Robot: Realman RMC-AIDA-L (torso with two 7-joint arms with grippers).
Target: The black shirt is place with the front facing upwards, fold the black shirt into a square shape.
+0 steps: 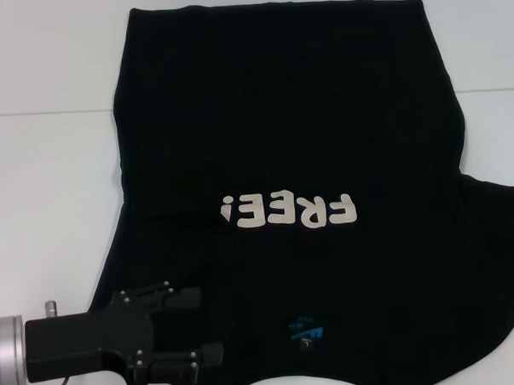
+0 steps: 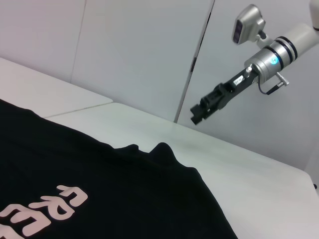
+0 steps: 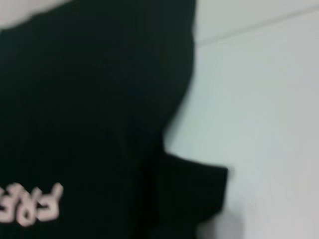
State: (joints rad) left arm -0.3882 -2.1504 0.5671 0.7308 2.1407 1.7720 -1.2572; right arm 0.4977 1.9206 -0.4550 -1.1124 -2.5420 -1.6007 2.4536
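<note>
Black shirt flat on white table, front up, collar nearest me. My L gripper over near-L shoulder, fingers spread. R gripper low off to side; fingers: can't tell.

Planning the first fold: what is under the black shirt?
The black shirt lies flat on a white table. Anything beneath it is covered. The left gripper is over its near edge.

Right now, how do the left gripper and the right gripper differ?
The left gripper is low over the black shirt near its collar, fingers spread; the right gripper hangs low off to the side, clear of the shirt. Both are black and hold nothing.
</note>
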